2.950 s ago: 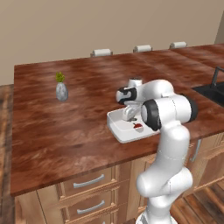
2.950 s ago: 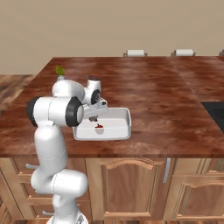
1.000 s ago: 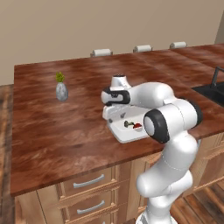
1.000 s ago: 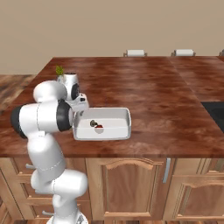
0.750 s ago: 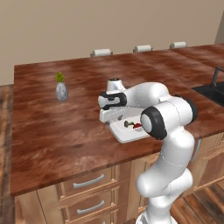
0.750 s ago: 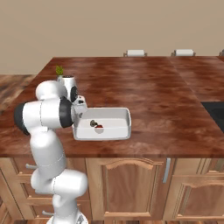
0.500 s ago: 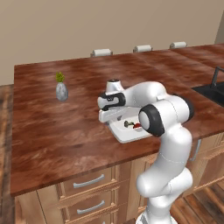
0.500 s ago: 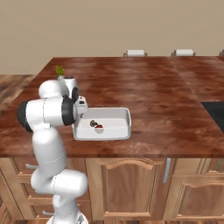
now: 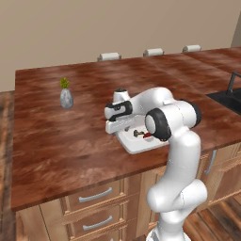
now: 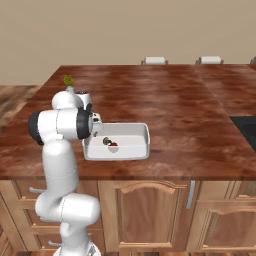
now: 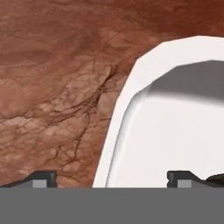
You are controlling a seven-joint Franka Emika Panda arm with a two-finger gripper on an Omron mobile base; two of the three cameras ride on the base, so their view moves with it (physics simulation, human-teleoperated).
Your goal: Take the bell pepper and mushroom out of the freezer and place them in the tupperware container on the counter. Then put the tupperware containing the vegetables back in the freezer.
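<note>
Hand view: you look down along the gripper (image 11: pixel 109 177); one dark fingertip (image 11: pixel 41 177) sits over bare wood, the other over the white box, so a rounded corner of the rim lies between them.
Pincer: you have it spread wide, with nothing gripped.
Tupperware container (image 10: pixel 135 148): shallow white box lying flat on the counter (image 10: pixel 170 100), close to the front edge near you.
Bell pepper (image 10: pixel 114 145): small red piece lying inside the box, toward its arm-side end.
Mushroom (image 10: pixel 106 141): small dark-tan piece just beside the pepper in the right base view; whether the two touch you probably cannot tell at this size.
Left base view: your gripper (image 9: pixel 117 126) hangs low at the box's far-left end, the wrist bent down over it; the red pepper (image 9: pixel 147 135) shows partly behind the forearm.
Vase (image 9: pixel 66 98): small grey one with a green sprig, upright on the wood, well apart from the box on the left.
Sink (image 9: pixel 229 96): dark basin with a faucet at the right edge of the left base view.
</note>
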